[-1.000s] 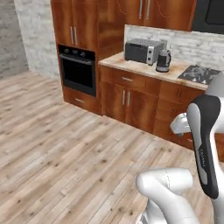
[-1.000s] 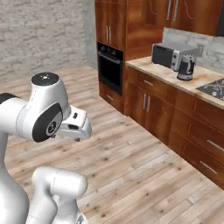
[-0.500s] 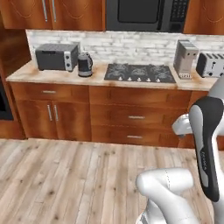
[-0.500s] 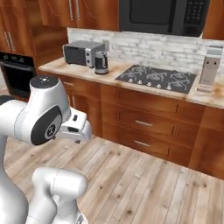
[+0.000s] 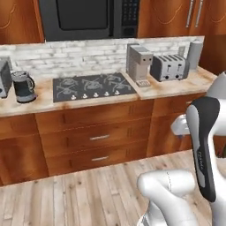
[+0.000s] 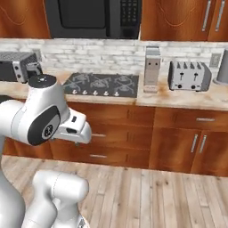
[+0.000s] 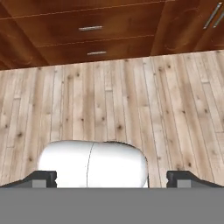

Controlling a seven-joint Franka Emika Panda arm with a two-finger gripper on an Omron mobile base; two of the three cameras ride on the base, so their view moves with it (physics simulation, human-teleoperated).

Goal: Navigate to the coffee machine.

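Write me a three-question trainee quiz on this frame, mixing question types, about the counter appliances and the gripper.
1. True or false: the coffee machine stands between the cooktop and the toaster.
2. Which appliance is mounted above the cooktop? A) microwave B) stand mixer C) dishwasher
3. In the hand view, what do the spread fingertips of the gripper point at?

Key: 1. True. 2. A. 3. The wooden floor in front of the drawers; nothing lies between them.

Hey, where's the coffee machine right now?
The coffee machine stands on the counter against the back wall, between the stovetop and the toaster, below the microwave's right end.
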